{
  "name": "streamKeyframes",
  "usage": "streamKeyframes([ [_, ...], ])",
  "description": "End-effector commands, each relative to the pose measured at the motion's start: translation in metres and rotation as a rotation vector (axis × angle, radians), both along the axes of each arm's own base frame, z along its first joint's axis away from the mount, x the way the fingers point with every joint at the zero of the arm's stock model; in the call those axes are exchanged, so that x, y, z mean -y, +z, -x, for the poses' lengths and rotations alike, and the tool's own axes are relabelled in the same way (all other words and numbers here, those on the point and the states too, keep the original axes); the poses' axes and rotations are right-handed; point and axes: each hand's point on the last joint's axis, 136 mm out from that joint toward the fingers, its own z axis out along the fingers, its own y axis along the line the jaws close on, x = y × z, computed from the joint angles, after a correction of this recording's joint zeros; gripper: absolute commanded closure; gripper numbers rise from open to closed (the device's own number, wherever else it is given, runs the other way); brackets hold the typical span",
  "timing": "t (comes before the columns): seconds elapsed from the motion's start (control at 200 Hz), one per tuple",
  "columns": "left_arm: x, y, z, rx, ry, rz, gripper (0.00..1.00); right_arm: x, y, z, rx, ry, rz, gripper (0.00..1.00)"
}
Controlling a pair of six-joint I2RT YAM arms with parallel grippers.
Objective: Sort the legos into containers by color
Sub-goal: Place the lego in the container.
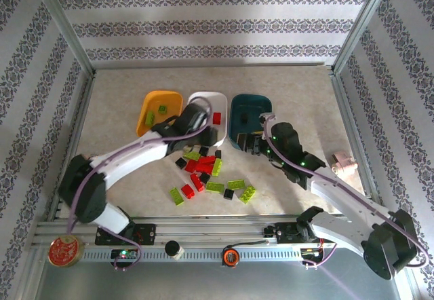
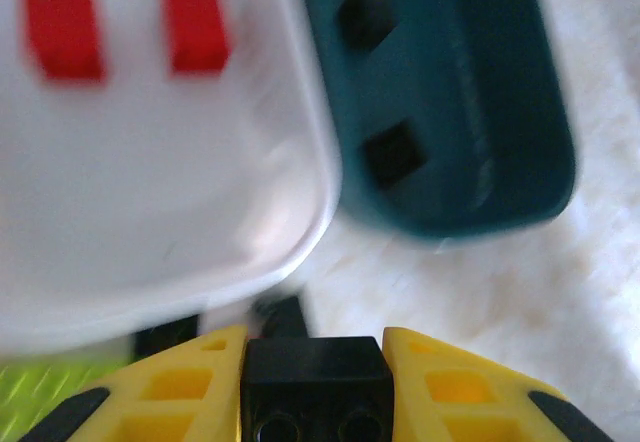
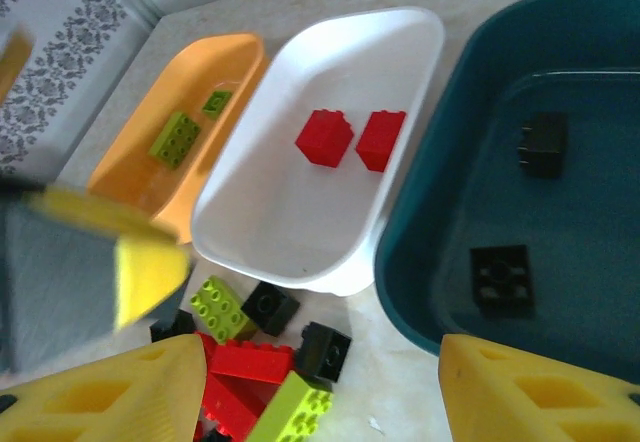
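1. Step in hand: the left tool [image 2: 314, 347] is clamped shut on a black brick [image 2: 315, 387], just in front of the white tray [image 2: 150, 212].
2. The right tool [image 3: 320, 352] hangs half open and empty, near that tray's front right corner.
3. Next move, as I judge it: carry the brick right of the white tray, over the teal tray [image 2: 470, 112], then let go.
4. The unsorted pile [image 1: 207, 171] lies on the worktop in front of the white tray.

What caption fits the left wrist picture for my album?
The left pincer grips a black lego near the white tray with two red legos and the teal tray with two more.
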Motion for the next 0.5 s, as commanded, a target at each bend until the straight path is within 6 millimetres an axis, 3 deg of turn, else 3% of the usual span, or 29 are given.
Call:
streamKeyframes([
  [0.0,0.042,0.0,-0.032,0.039,-0.092,-0.016,0.71,0.023,-0.01,0.007,-0.017,-0.082,0.029,0.36],
  [0.17,0.091,-0.012,-0.081,0.026,-0.132,-0.009,0.72,0.041,-0.006,0.021,-0.003,-0.121,0.039,0.35],
  [0.325,0.123,-0.027,-0.106,-0.006,-0.14,0.045,0.71,0.049,-0.004,0.034,0.007,-0.118,0.039,0.34],
  [0.495,0.147,-0.035,-0.12,-0.042,-0.142,0.109,0.55,0.052,-0.013,0.044,-0.016,-0.106,0.045,0.32],
])
